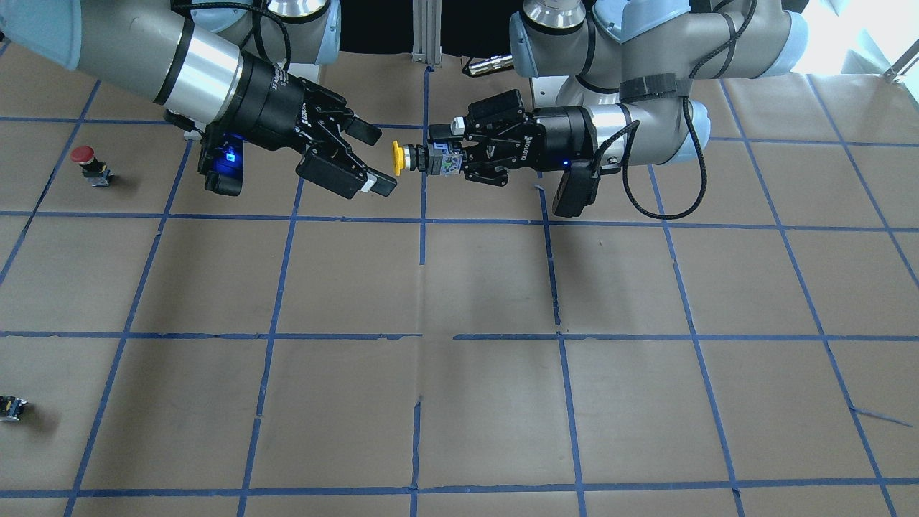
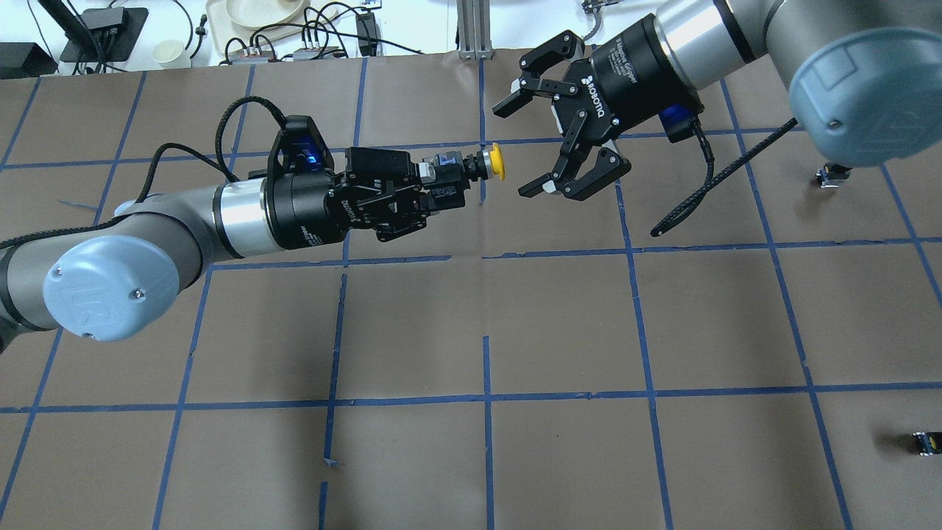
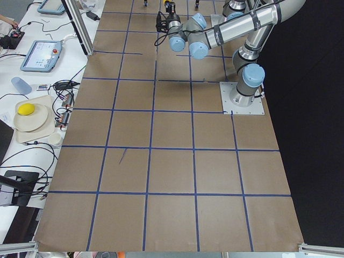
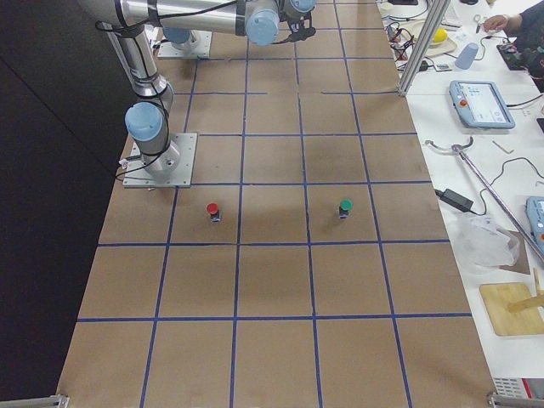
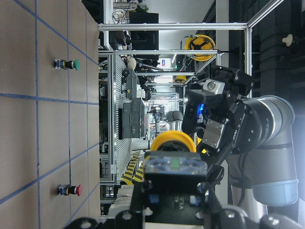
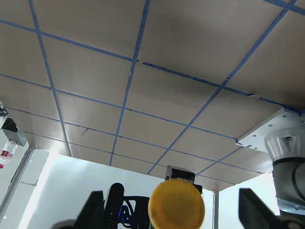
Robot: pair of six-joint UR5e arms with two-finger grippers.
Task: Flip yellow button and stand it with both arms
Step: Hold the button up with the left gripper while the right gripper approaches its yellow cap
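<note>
My left gripper (image 1: 446, 155) is shut on the grey-black contact block of the yellow button (image 1: 397, 158) and holds it level above the table. The yellow cap points at my right gripper. In the overhead view the left gripper (image 2: 440, 184) holds the button (image 2: 498, 161) just short of the right gripper (image 2: 519, 147). My right gripper (image 1: 380, 159) is open and empty, its jaws spread wide, facing the cap with a small gap. The cap shows in the left wrist view (image 5: 172, 142) and, between the open fingers (image 6: 255, 210), in the right wrist view (image 6: 176, 205).
A red-capped button (image 1: 85, 158) stands on the table on my right side. A green-capped button (image 4: 345, 206) stands beyond it. Brown paper with a blue tape grid (image 1: 459, 287) covers the table.
</note>
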